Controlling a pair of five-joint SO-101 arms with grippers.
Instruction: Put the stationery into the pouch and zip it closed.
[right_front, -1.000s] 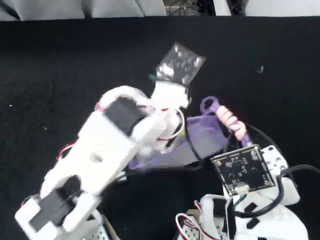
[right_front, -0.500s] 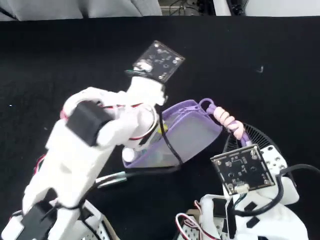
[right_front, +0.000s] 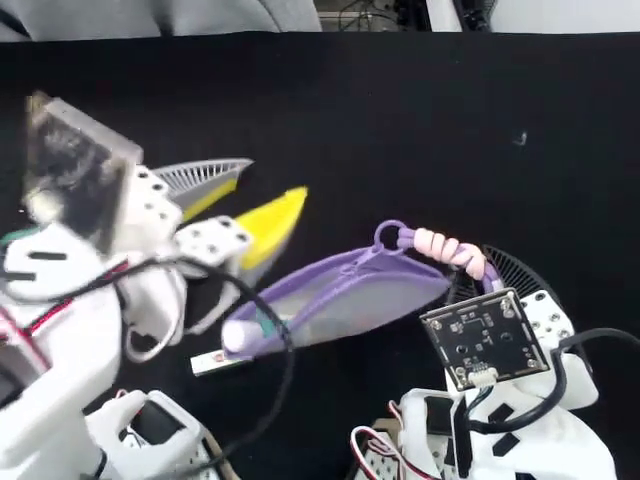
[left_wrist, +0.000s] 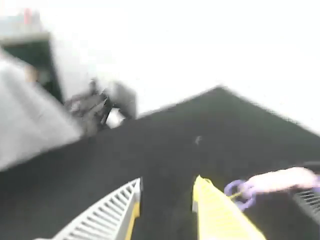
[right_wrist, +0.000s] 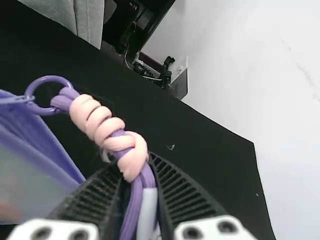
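- A purple translucent zip pouch (right_front: 340, 300) hung in the air above the black table (right_front: 450, 120). Its long axis slanted, with the ring end towards the right arm and the blunt end towards the left arm.
- At the pouch's ring end, a purple ring (right_front: 385, 238) carried a pink-and-purple braided cord (right_front: 445, 250).
- The right claw (right_front: 487, 275) sat just past that end. The right wrist view showed its black ribbed fingers pinched narrow on the cord (right_wrist: 131, 160).
- The left claw (right_front: 272, 180) hung off the pouch's long far edge, apart from it and nearer the blunt end than the ring. It was part open, with nothing between its white ribbed finger (left_wrist: 112, 215) and its yellow-faced one (left_wrist: 220, 217).
- In the left wrist view the ring (left_wrist: 239, 192) lay just beyond the yellow finger, so we judged that the claw pointed roughly along the pouch's axis rather than across it.
- A slim white item (right_front: 215, 362) showed at the pouch's blunt end. It was possibly a piece of stationery half out of the mouth, but the view was too soft for us to say.
- We judged the left claw the nearer one to that item and to the blunt end, while the right claw anchored the ring end. Any pull on the zip would have to run along the long axis against that anchor.
- The left arm stood raised beside the pouch's blunt end with its wrist tipped over the table. The right arm was folded beside the ring end.
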